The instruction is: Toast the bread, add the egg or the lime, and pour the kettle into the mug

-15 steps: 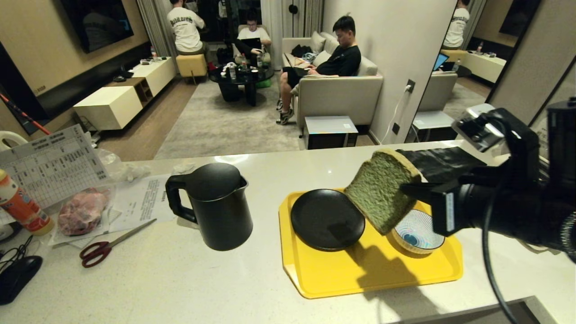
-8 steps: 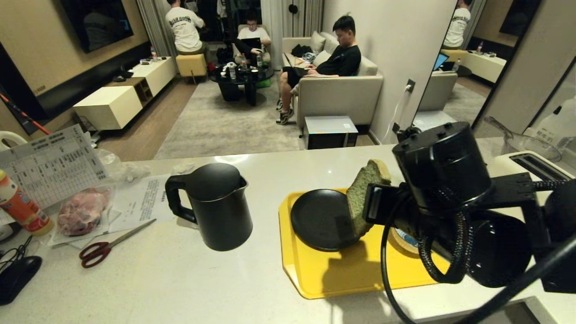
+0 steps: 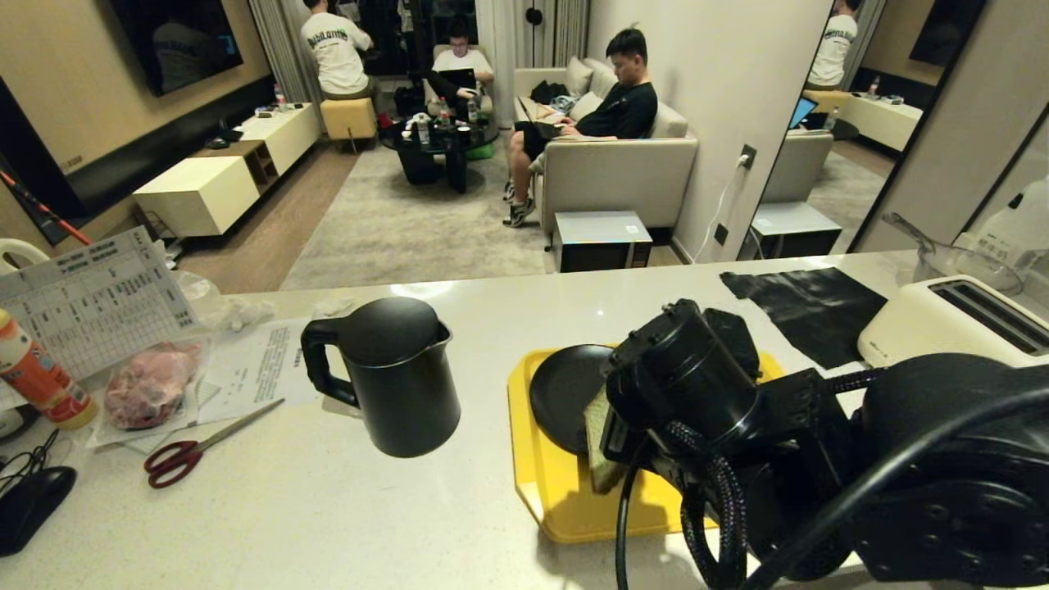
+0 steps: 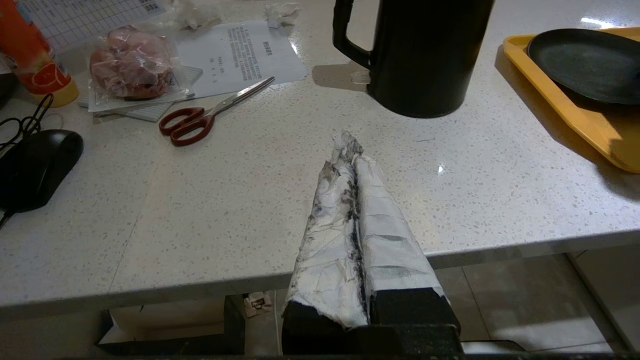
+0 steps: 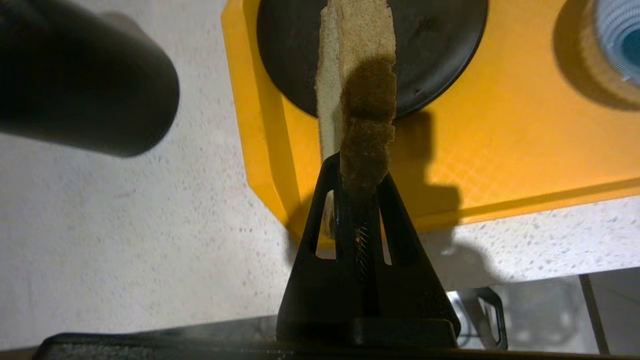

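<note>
Our right pincer (image 5: 361,192) is clamped tight on the bread (image 5: 357,95), gripping the slice by one end so that it stands on edge and sticks out straight ahead of the fingertips. Beneath the slice lies the black plate (image 5: 440,55), which sits on the yellow tray (image 5: 500,150); the tray's near edge runs just under the pincer. Off to one side of the pincer, near the tray's far corner, we see part of the striped bowl (image 5: 617,40). On the other side, off the tray, stands the kettle (image 3: 393,373) on the counter (image 3: 328,508). From the head camera the right arm hides most of the slice; only a sliver (image 3: 597,442) shows at the plate's edge. The toaster (image 3: 951,319) sits well apart from the pincer, past the tray.

Our left pincer (image 4: 350,150) hangs off the near edge of the counter, its white-wrapped fingers pressed together on nothing. The kettle stands ahead of it, the scissors (image 4: 210,112) ahead and to the side
</note>
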Robot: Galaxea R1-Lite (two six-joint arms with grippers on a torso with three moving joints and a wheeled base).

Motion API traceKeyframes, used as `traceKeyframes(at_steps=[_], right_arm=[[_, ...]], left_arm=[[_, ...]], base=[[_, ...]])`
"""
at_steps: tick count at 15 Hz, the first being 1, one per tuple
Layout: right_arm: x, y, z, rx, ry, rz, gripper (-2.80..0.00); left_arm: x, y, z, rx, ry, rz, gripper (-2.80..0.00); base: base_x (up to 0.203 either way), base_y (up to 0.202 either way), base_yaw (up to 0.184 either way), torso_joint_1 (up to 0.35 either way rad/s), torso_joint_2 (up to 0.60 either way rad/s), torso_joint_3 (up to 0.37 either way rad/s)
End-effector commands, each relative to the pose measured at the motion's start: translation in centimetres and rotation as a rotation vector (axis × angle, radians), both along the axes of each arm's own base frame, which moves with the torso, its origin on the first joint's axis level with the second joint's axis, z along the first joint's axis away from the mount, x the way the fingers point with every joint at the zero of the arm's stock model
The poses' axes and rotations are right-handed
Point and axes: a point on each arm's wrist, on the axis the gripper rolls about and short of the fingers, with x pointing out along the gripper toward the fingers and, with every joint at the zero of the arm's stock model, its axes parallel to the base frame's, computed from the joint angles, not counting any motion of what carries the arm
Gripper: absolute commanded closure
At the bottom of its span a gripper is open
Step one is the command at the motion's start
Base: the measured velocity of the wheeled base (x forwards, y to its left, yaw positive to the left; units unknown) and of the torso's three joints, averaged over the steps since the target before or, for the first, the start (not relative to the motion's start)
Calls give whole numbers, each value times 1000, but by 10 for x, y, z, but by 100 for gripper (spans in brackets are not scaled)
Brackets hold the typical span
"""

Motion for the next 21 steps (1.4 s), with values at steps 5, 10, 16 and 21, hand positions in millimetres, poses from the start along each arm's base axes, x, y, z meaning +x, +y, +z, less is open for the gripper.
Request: traceKeyframes(at_steps=[5,10,16,21], right_arm=[[4,10,-13,12,82,82,0],[9,14,-2,38,64,116,0],[30,34,-14,64,100,139,0],[63,38,-24,79,84,109,0]], left_arm=[[0,0,0,0,-3,0,0],[0,0,0,0,-3,0,0],[0,0,-1,8,-1,0,0],[0,0,-1,8,-1,0,0]], base=[[0,0,0,0,0,0],[0,0,0,0,0,0],[0,0,0,0,0,0],[0,0,0,0,0,0]])
